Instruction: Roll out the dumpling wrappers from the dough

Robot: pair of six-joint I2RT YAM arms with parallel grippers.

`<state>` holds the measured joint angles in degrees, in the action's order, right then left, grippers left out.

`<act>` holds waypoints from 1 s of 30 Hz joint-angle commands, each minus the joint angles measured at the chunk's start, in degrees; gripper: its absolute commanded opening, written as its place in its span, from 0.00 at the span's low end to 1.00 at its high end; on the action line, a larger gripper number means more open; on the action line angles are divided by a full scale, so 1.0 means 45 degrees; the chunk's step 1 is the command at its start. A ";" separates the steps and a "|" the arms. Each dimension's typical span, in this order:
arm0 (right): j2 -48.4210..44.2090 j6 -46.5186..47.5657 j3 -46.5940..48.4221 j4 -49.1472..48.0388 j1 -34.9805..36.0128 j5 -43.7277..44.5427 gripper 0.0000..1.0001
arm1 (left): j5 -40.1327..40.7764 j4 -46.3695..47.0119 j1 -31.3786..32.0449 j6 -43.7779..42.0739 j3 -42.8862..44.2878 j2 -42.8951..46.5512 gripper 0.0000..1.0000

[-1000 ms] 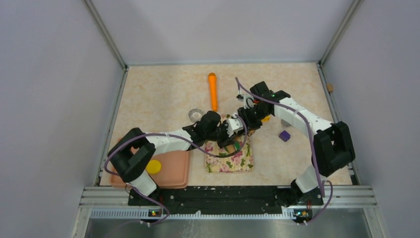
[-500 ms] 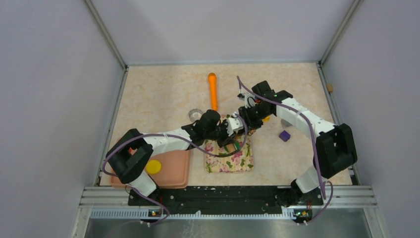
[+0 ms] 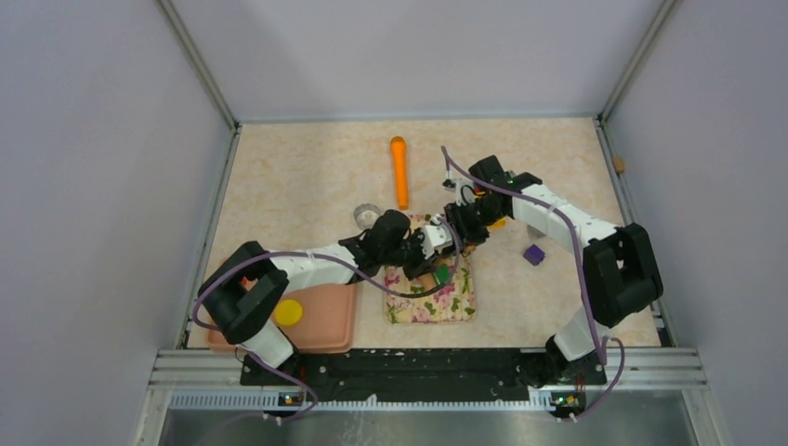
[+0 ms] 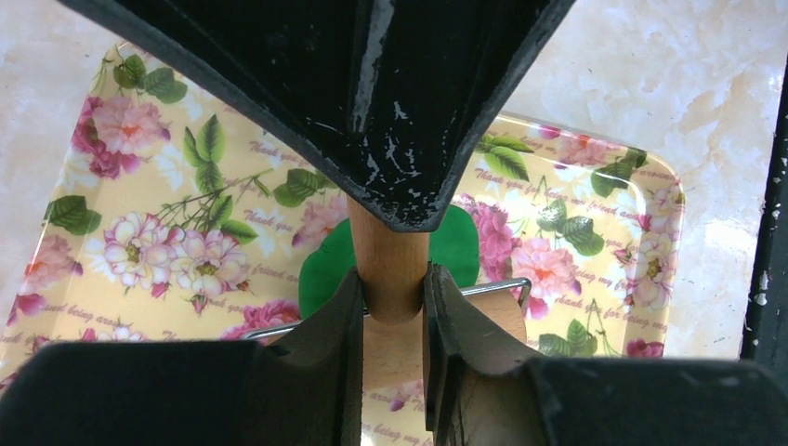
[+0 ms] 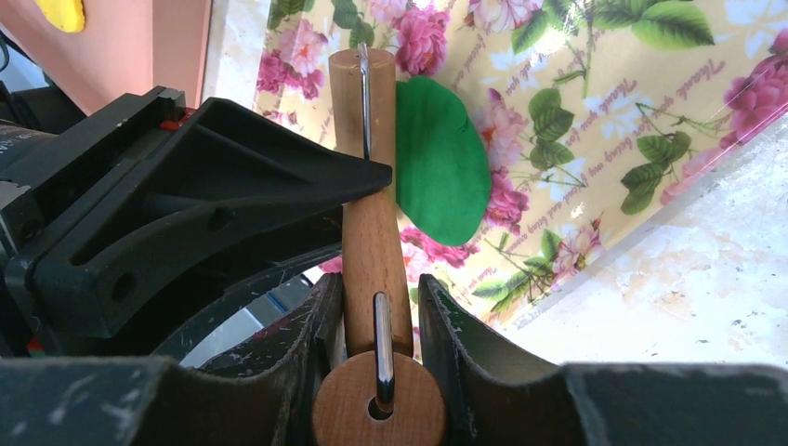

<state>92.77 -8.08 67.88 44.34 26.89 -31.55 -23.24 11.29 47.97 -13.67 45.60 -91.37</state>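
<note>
The dough [image 4: 325, 265] is a flat dark green oval on the floral mat [image 4: 139, 232], partly hidden under a small wooden roller [image 4: 390, 251] with a wire frame. My left gripper [image 4: 392, 279] is shut on the roller's handle. From the opposite side, my right gripper [image 5: 376, 288] is shut on the same roller [image 5: 372, 242], next to its round end disc. The dough [image 5: 441, 158] lies just right of the roller there. From above, both grippers [image 3: 437, 246] [image 3: 457, 232] meet over the mat's [image 3: 432, 302] far end, with green dough [image 3: 443, 273] showing. One yellow dumpling wrapper [image 3: 289, 312] lies on a pink tray [image 3: 330, 316].
An orange rolling pin [image 3: 400, 172] lies at the back centre. A small clear cup [image 3: 367, 216] stands left of the grippers. A purple piece [image 3: 533, 253] sits right of the mat, under the right arm. Walls close in the table on three sides.
Both grippers, still on the roller, have shifted a little to the left over the mat. A bit more of the green dough shows from above.
</note>
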 commanded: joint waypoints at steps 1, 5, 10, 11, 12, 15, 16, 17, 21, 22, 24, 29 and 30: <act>0.0761 0.0506 -0.0542 -0.0760 0.0175 0.2082 0.00 | 0.0305 -0.0769 -0.0189 -0.0364 -0.0264 -0.0438 0.00; 0.1109 0.0300 -0.0803 -0.1190 0.0408 0.1996 0.00 | 0.0282 -0.1054 -0.0419 -0.0115 -0.0426 -0.0310 0.00; 0.1531 -0.0078 -0.0377 -0.1350 0.0801 0.1652 0.00 | 0.0194 -0.1576 -0.0716 0.0068 -0.0666 0.0245 0.00; 0.1637 -0.0112 -0.0213 -0.1358 0.0903 0.1598 0.00 | 0.0128 -0.1740 -0.0791 0.0058 -0.0665 0.0407 0.00; 0.1707 -0.0136 -0.0056 -0.1408 0.1009 0.1518 0.00 | 0.0095 -0.1907 -0.0871 0.0041 -0.0686 0.0574 0.00; 0.1860 -0.0162 0.0528 -0.1464 0.1333 0.1238 0.00 | -0.0020 -0.2424 -0.1224 -0.0086 -0.0651 0.1117 0.00; 0.1849 -0.0186 0.0774 -0.1436 0.1421 0.1077 0.00 | -0.0119 -0.2662 -0.1367 -0.0138 -0.0550 0.1310 0.00; 0.1794 -0.0152 0.1064 -0.1335 0.1479 0.0845 0.00 | -0.0261 -0.2940 -0.1470 -0.0193 -0.0423 0.1583 0.00; 0.1093 0.0293 0.2393 -0.0604 0.1457 0.0519 0.00 | -0.1078 -0.3306 -0.1526 -0.0346 0.0514 0.2536 0.00; 0.0804 0.0369 0.2626 -0.0338 0.1381 0.0606 0.00 | -0.1298 -0.3299 -0.1487 -0.0178 0.0816 0.2601 0.00; 0.0286 0.0210 0.2747 -0.0010 0.0999 0.0643 0.00 | -0.1431 -0.3171 -0.1398 0.0258 0.1464 0.2435 0.00; -0.0612 0.0530 0.1839 0.0816 0.0006 0.0975 0.00 | -0.1323 -0.2224 -0.1173 0.0789 0.2294 0.0980 0.00; -0.0713 0.0575 0.1624 0.0873 -0.0204 0.1078 0.00 | -0.1305 -0.2039 -0.1159 0.0887 0.2459 0.0612 0.00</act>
<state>93.34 -9.39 77.62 46.09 29.61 -32.47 -26.35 -3.75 42.13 -14.24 52.16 -84.47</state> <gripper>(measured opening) 0.327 0.257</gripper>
